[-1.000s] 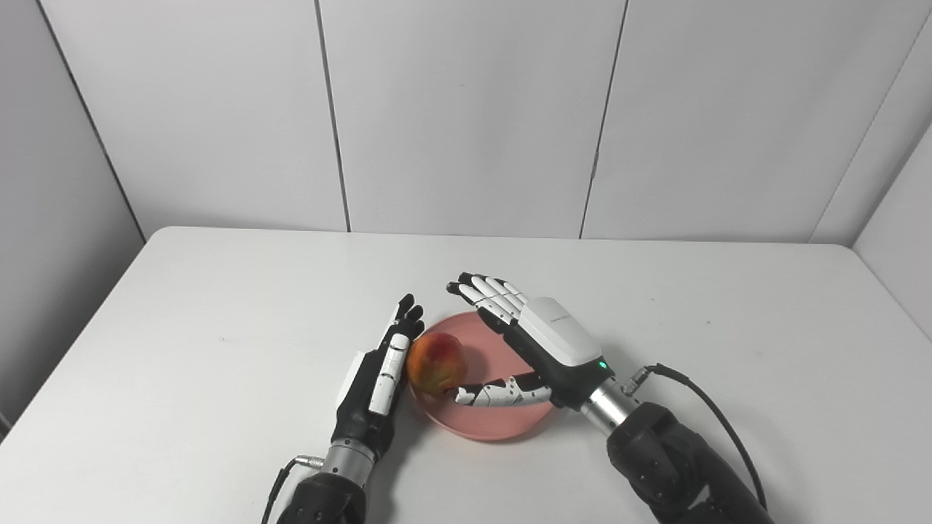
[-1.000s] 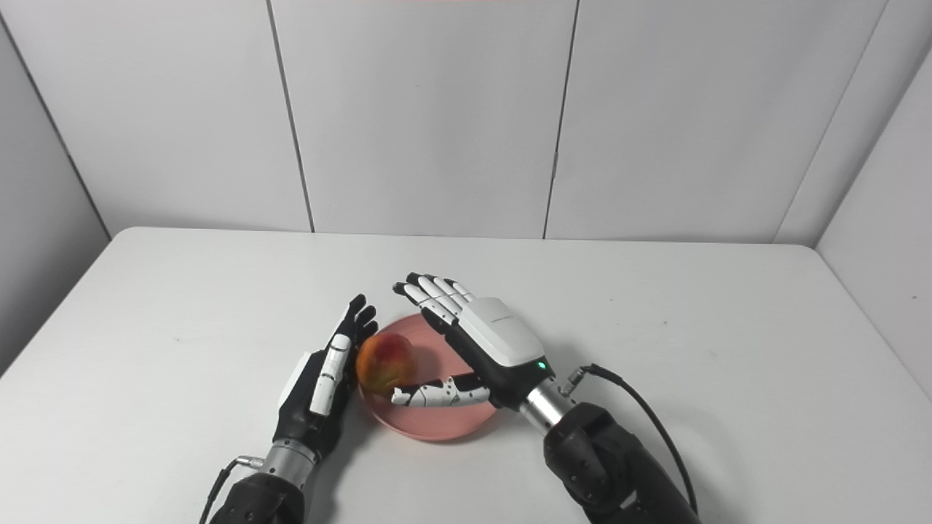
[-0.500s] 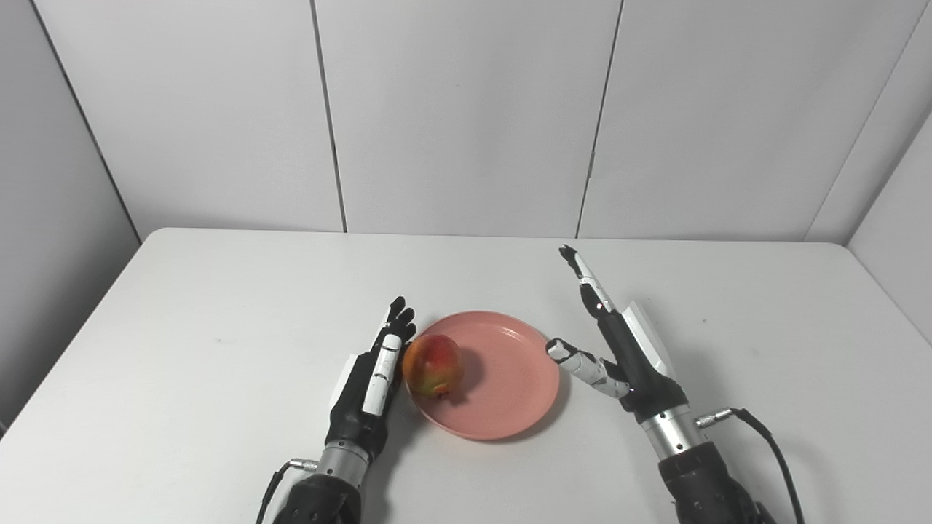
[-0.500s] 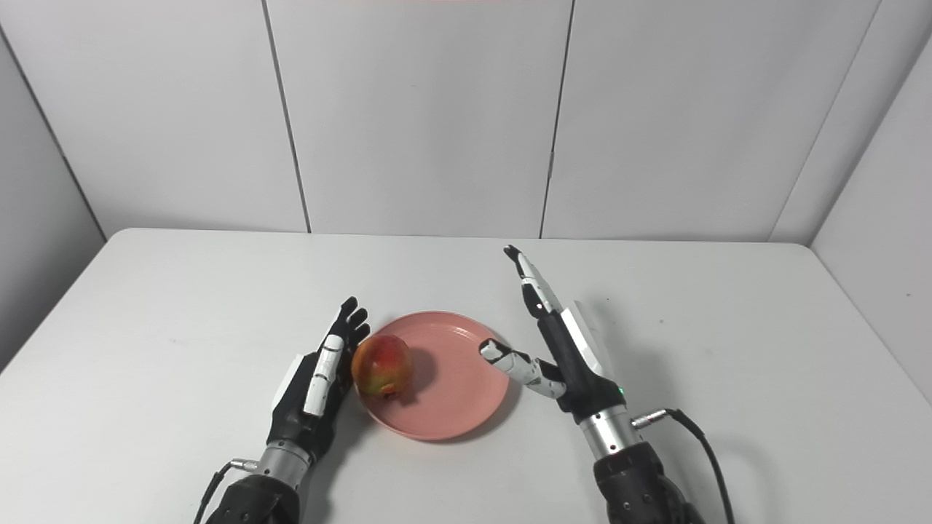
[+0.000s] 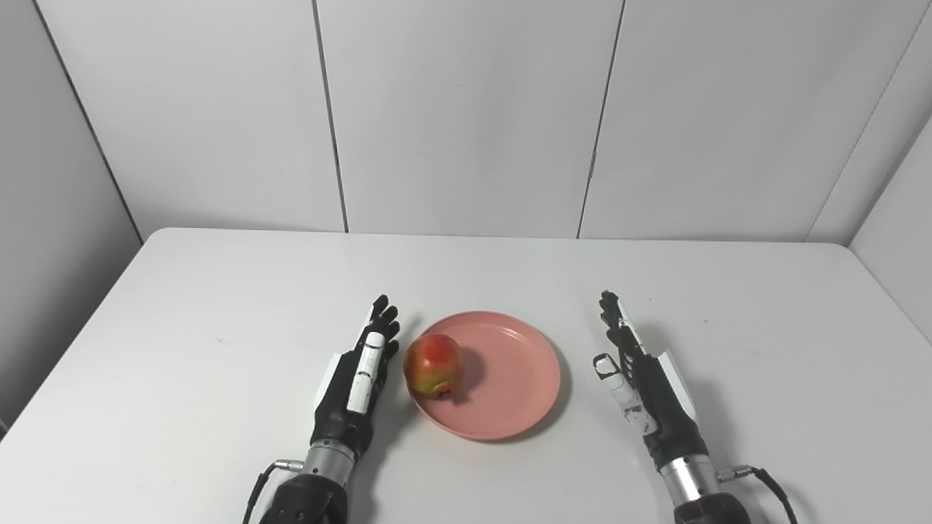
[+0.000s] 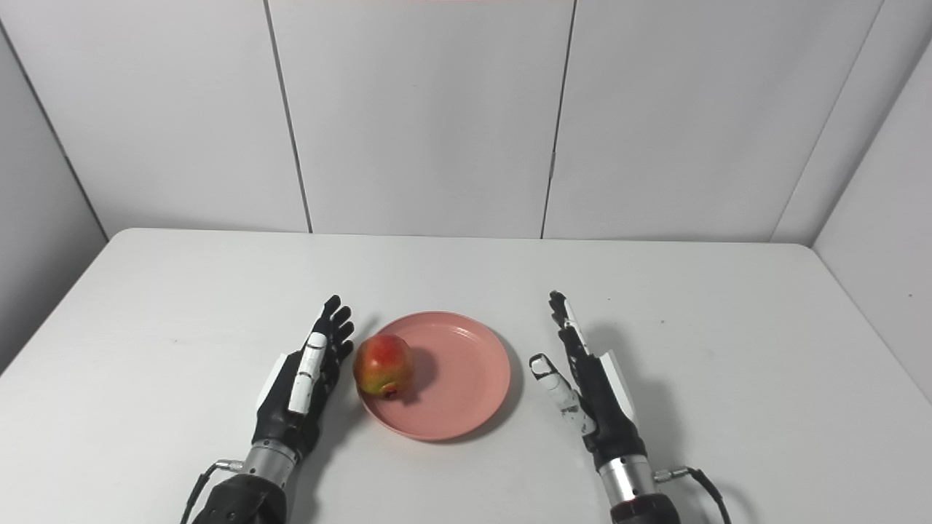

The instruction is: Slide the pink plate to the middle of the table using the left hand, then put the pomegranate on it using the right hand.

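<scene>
A pink plate (image 5: 510,378) sits near the middle of the white table. A red and yellow pomegranate (image 5: 434,364) rests on the plate's left part. My left hand (image 5: 357,382) lies open on its edge just left of the plate, apart from the fruit. My right hand (image 5: 646,386) is open, fingers straight, to the right of the plate and clear of it. The same scene shows in the right eye view, with the plate (image 6: 459,375), the pomegranate (image 6: 383,365), the left hand (image 6: 302,386) and the right hand (image 6: 593,389).
The white table (image 5: 218,306) runs to grey wall panels at the back and sides. A cable (image 5: 764,480) hangs by my right wrist. Nothing else stands on the table.
My right hand drew back from the pomegranate on the plate, right and down. My left hand pulled slightly away from the plate.
</scene>
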Robot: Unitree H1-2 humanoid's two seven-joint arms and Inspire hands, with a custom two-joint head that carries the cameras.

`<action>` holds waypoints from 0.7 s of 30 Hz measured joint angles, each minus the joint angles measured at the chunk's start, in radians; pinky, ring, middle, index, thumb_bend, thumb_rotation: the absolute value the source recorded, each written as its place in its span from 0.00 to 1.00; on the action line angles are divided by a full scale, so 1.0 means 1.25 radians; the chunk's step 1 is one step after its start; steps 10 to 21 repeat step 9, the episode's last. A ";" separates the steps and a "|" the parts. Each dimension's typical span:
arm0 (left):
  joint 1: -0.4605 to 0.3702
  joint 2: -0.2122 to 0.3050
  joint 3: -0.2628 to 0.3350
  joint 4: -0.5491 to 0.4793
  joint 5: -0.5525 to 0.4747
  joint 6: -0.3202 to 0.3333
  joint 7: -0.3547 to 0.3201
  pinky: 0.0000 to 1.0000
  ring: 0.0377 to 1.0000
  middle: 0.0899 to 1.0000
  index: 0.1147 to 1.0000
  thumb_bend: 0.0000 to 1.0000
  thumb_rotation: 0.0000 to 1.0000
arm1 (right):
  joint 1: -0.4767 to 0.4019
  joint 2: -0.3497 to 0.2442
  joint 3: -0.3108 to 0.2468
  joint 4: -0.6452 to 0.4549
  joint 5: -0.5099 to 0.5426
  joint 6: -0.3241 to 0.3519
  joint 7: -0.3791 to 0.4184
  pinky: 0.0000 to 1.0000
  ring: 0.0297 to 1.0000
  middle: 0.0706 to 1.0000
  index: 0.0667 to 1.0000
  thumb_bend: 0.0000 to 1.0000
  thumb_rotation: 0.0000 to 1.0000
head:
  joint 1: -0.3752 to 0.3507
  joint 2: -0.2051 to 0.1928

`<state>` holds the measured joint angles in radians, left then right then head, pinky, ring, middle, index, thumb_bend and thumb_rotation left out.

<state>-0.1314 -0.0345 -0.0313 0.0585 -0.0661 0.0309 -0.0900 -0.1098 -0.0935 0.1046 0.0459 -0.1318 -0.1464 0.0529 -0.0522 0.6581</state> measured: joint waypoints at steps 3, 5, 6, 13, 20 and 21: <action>0.000 0.009 0.000 -0.008 0.006 0.004 0.003 1.00 1.00 1.00 1.00 0.53 1.00 | -0.004 0.004 -0.008 0.008 0.022 0.002 0.006 1.00 1.00 1.00 1.00 0.75 1.00 | -0.002 -0.002; 0.000 0.018 -0.001 -0.008 0.009 0.006 0.003 1.00 1.00 1.00 1.00 0.52 1.00 | -0.006 0.007 -0.012 0.012 0.030 0.002 0.008 1.00 1.00 1.00 1.00 0.75 1.00 | -0.007 -0.006; 0.000 0.022 -0.002 -0.008 0.012 0.006 0.003 1.00 1.00 1.00 1.00 0.52 1.00 | -0.007 0.008 -0.014 0.014 0.033 0.002 0.009 1.00 1.00 1.00 1.00 0.75 0.99 | -0.013 -0.013; 0.000 0.031 -0.001 -0.003 0.015 0.006 0.002 1.00 1.00 1.00 1.00 0.51 1.00 | -0.009 0.014 -0.015 0.017 0.046 0.002 0.014 1.00 1.00 1.00 1.00 0.76 0.98 | -0.016 -0.020; 0.000 0.031 -0.001 -0.003 0.015 0.006 0.002 1.00 1.00 1.00 1.00 0.51 1.00 | -0.009 0.014 -0.015 0.017 0.046 0.002 0.014 1.00 1.00 1.00 1.00 0.76 0.98 | -0.016 -0.020; 0.000 0.031 -0.001 -0.003 0.015 0.006 0.002 1.00 1.00 1.00 1.00 0.51 1.00 | -0.009 0.014 -0.015 0.017 0.046 0.002 0.014 1.00 1.00 1.00 1.00 0.76 0.98 | -0.016 -0.020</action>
